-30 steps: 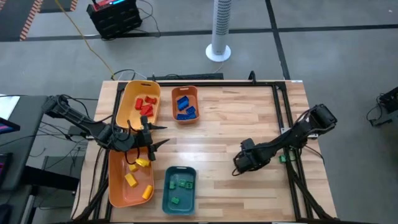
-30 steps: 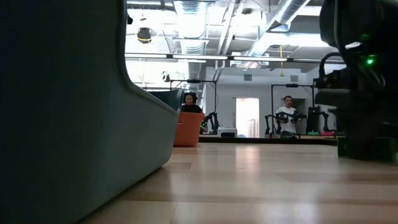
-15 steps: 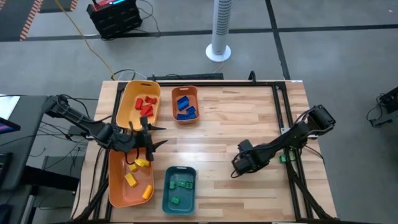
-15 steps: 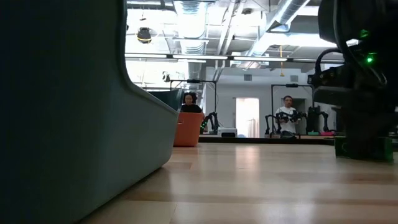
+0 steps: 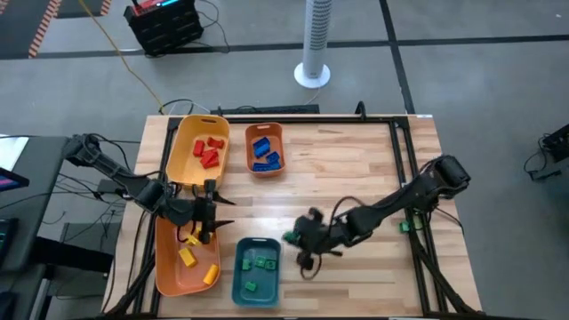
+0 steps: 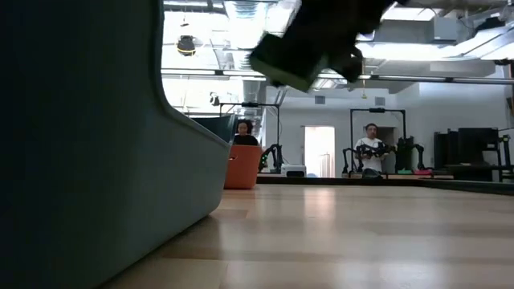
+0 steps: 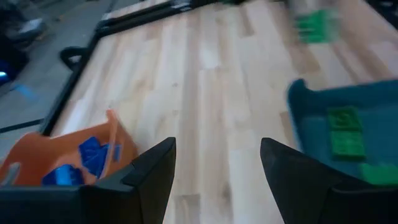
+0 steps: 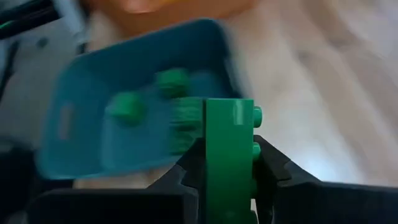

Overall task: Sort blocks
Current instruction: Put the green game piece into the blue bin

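Right claw [image 5: 298, 240] is clamped on a green block [image 8: 230, 158], fingers [image 8: 186, 168] tight on both sides, and it hangs just beside the teal tray [image 5: 238, 277], off that tray's far right corner as the high view has it. So the step in hand looks like delivery: green goes w/ green, and the teal tray already holds several green blocks [image 5: 259, 263]. In the right wrist view the tray lies straight ahead of the claw, beyond the held block. Next move, as I judge it: carry on a little further until the block is over the tray's open middle, clear the near rim, then let go. Rim is the edge to mind; a release too soon likely drops the block on the tabletop [image 5: 356, 169] or bounces it off the wall. Room on the right claw's own side is generous, bare wood all round behind and beside it. Tighter ahead: left claw [image 5: 206, 223] sits spread, holding nothing, above the orange tray w/ the yellow blocks [image 5: 188, 257], just across the teal tray from the right claw, so the two arms are near but apart. Further off from both, the yellow tray [image 5: 184, 147] holds red blocks [image 5: 208, 151] and the small orange tray [image 5: 251, 133] holds blue blocks [image 5: 263, 153]; neither is in the path.
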